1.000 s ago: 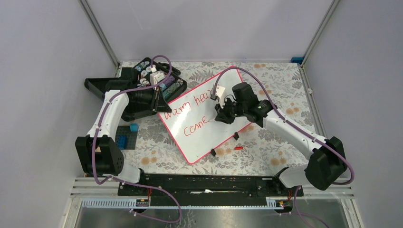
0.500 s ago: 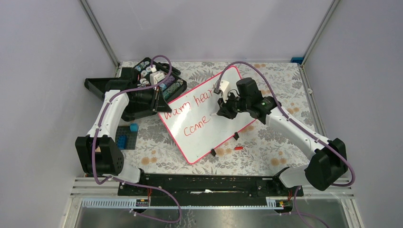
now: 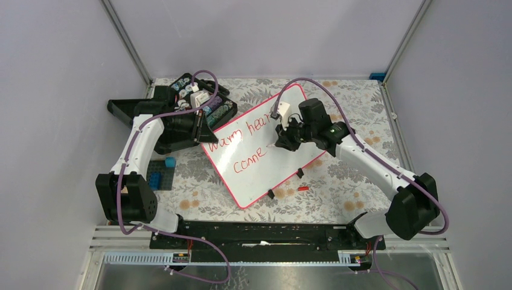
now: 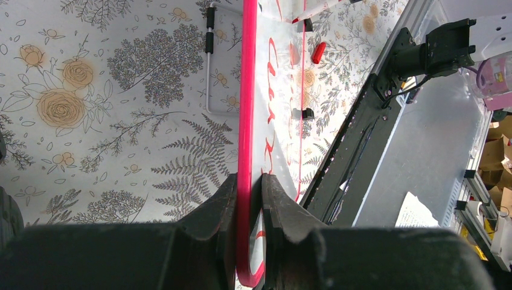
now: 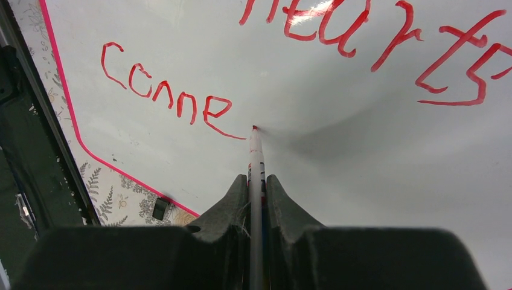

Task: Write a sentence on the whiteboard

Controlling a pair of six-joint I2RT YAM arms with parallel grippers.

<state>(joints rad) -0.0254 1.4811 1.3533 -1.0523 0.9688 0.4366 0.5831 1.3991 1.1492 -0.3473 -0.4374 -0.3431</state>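
At the board's nine o'clock corner, my left hand was clamped on the pink rim of the whiteboard, which lay askew in the middle of the desk. Across it the sentence read "Warm hearts" above and "conne" below. From two o'clock, my right hand was closed on the marker, its tip touching the board just past the last "e". I judged the writing nearly finished, with probably only "ct" left.
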